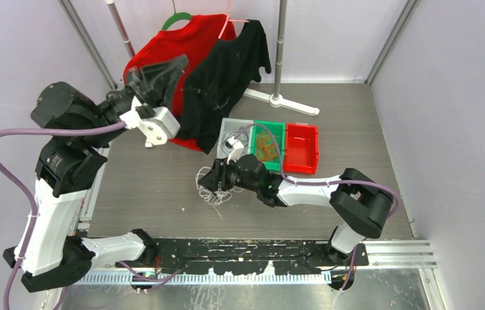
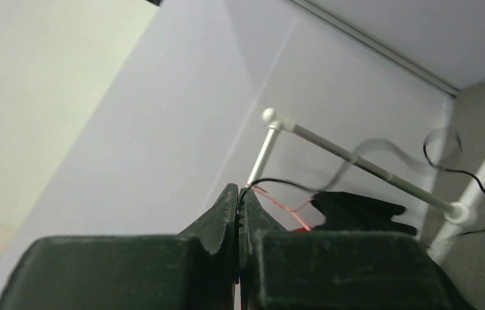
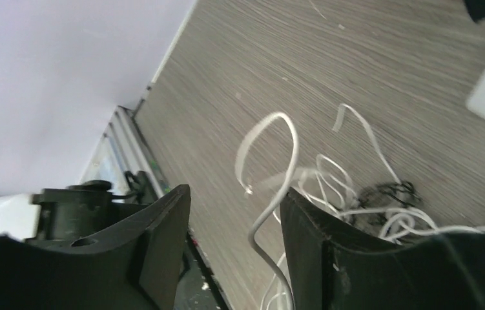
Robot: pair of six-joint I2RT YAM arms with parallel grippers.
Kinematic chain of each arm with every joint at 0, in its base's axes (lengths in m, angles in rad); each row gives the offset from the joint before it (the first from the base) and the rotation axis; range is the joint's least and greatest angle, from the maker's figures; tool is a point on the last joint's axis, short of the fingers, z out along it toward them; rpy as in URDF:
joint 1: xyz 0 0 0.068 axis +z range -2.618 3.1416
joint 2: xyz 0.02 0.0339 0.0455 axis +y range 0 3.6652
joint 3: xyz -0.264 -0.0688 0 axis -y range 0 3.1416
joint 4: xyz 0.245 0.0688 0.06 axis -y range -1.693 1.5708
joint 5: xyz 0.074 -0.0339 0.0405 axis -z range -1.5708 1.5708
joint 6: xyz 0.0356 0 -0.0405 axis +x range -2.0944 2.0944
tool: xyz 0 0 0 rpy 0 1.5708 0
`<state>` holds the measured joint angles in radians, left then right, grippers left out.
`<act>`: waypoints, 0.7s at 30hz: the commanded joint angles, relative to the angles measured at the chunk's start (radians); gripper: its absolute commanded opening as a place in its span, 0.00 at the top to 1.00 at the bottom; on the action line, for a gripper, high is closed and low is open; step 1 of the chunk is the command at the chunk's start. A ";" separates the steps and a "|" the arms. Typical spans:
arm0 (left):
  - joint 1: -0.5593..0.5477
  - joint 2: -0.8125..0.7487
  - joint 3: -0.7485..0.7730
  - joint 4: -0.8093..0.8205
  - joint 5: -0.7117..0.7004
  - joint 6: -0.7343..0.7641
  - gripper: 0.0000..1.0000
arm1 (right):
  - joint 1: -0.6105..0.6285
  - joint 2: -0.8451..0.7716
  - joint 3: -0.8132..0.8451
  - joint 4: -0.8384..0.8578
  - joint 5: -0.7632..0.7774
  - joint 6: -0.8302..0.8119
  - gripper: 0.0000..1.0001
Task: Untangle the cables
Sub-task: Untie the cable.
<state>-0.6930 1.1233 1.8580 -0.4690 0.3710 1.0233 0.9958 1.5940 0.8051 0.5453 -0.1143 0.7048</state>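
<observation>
On the grey wood-grain tabletop, the loose tangle of thin white cords lies beneath the right gripper, jaws apart, while the raised left gripper is pinched on a thin black cable, so separation appears under way, next requiring one white strand gripped and drawn clear.

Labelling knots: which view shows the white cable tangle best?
Right wrist: white cable tangle close up, loops distinct. Top view shows it small, partly under the right claw. Left wrist: none, only a black cable in the left claw.

White cables sprawl tangled — orange-brown cables inside green bin.
</observation>
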 commanded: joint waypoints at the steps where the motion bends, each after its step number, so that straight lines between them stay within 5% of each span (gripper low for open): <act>1: -0.005 0.014 0.097 0.256 -0.082 -0.028 1.00 | 0.004 0.020 -0.054 0.101 0.097 0.033 0.40; 6: -0.005 0.047 0.152 0.351 -0.142 -0.011 1.00 | 0.005 0.030 -0.088 0.122 0.124 0.040 0.37; 11: -0.004 0.035 0.154 0.269 -0.133 -0.040 1.00 | 0.006 -0.029 -0.090 0.105 0.138 0.026 0.27; 21: -0.004 -0.111 -0.147 0.073 -0.097 -0.150 1.00 | 0.005 -0.378 0.069 -0.356 0.076 -0.188 0.01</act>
<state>-0.6937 1.0592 1.8015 -0.3099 0.2619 0.9436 0.9958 1.3487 0.7670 0.3653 -0.0143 0.6361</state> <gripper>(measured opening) 0.008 0.959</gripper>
